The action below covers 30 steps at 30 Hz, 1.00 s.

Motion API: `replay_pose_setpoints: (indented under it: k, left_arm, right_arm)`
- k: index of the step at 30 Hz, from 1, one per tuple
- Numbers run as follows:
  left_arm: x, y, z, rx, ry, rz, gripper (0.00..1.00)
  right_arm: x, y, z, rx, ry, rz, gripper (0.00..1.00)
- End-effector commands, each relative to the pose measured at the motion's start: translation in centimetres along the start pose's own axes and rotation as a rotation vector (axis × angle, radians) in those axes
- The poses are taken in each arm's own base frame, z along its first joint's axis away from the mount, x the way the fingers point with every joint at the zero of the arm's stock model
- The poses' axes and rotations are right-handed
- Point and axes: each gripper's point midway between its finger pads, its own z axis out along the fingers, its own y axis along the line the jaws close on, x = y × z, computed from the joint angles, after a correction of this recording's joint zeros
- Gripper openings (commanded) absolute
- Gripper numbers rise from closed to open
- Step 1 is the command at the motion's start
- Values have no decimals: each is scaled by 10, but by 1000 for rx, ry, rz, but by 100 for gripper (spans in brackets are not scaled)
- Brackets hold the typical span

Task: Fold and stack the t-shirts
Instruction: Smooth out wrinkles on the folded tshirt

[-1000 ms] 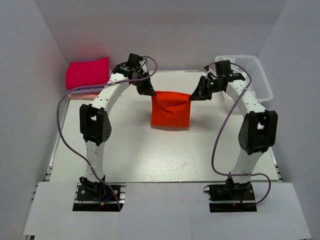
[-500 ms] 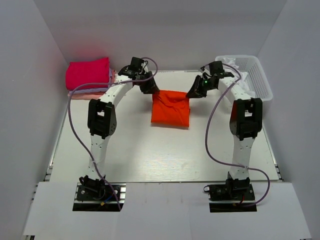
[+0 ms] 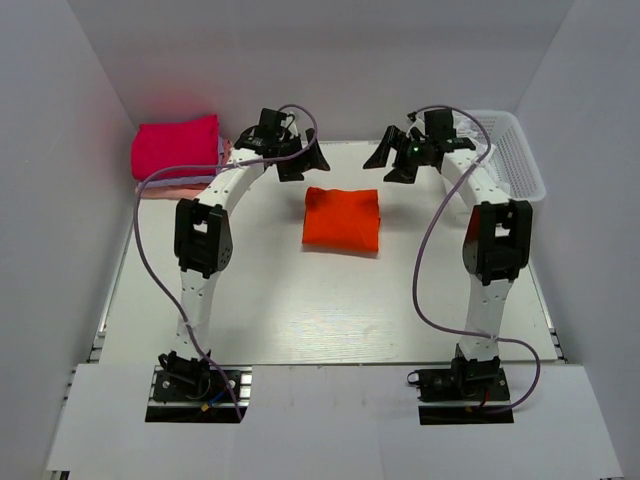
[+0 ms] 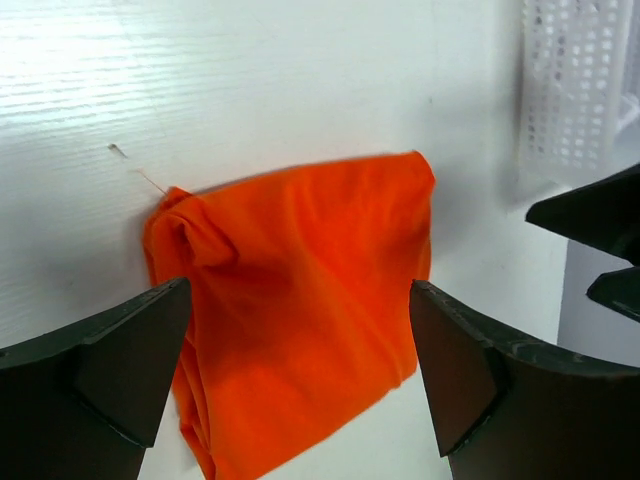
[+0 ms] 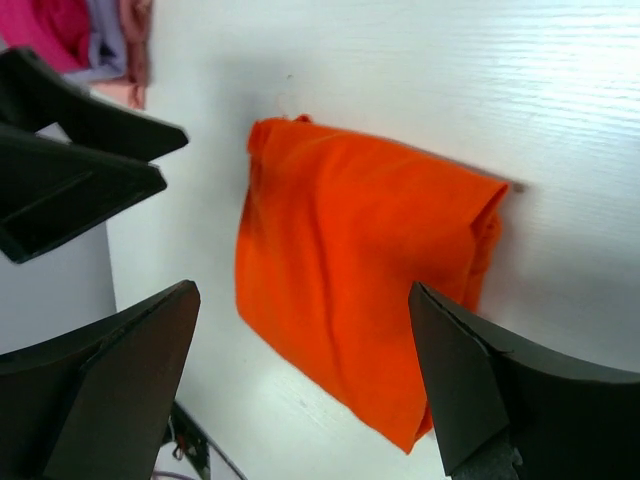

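Observation:
The bright orange-red t-shirt (image 3: 341,219) lies folded into a rough rectangle on the white table, free of both grippers. My left gripper (image 3: 303,165) hovers open just beyond its far left corner, and my right gripper (image 3: 390,165) hovers open beyond its far right corner. In the left wrist view the orange t-shirt (image 4: 300,290) lies below the open left gripper (image 4: 300,330), nothing between the jaws. The right wrist view shows the same t-shirt (image 5: 355,280) under the open right gripper (image 5: 300,330). A folded magenta-pink t-shirt (image 3: 177,145) tops a stack at the far left, with lavender cloth (image 5: 106,40) under it.
A white perforated basket (image 3: 510,150) stands at the far right corner, also seen as the basket (image 4: 570,90) in the left wrist view. White walls close in the table on three sides. The arm bases sit at the near edge.
Both grippers opened and let go of the orange t-shirt's top corners. The shirt dropped flat onto the table, and both grippers sank slightly and drew back toward the far wall.

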Motion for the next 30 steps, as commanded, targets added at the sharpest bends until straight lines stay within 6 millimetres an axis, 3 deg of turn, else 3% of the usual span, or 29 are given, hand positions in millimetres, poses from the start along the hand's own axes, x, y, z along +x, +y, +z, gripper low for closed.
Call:
replay_pose_setpoints:
  k: [1,3,4,5,8,9,10,11,18,25,30]
  left_arm:
    - [-11,-45,-35,150,-47,89,100]
    - [-6,-74,-37,303,-32,112,100]
    - [-3,-79,-35,343,-13,94,100]
    - [0,-78,-30,364,-1,97,100]
    - [4,-85,-26,394,7,104,100]
    - [16,-85,-19,407,31,106,100]
    - [18,-85,-17,420,36,84,100]
    - [19,-83,-10,437,29,81,100]
    - [49,-57,32,412,127,11,100]
    - [103,24,59,166,257,-65,100]
    - [113,35,66,142,278,-81,100]
  right_arm:
    - [5,43,-13,-139,-21,-39,91]
    - [10,52,-5,-184,-21,-28,91]
    - [14,57,-5,-215,-3,-18,91]
    - [12,64,-4,-230,-14,-32,91]
    - [29,58,3,-227,10,27,91]
    - [24,63,3,-259,-9,30,91]
    - [35,56,9,-256,16,78,91]
    - [31,55,12,-280,1,70,91]
    - [47,18,43,-251,31,164,91]
    - [78,-30,68,-152,86,219,91]
    - [95,-57,76,-93,88,242,91]
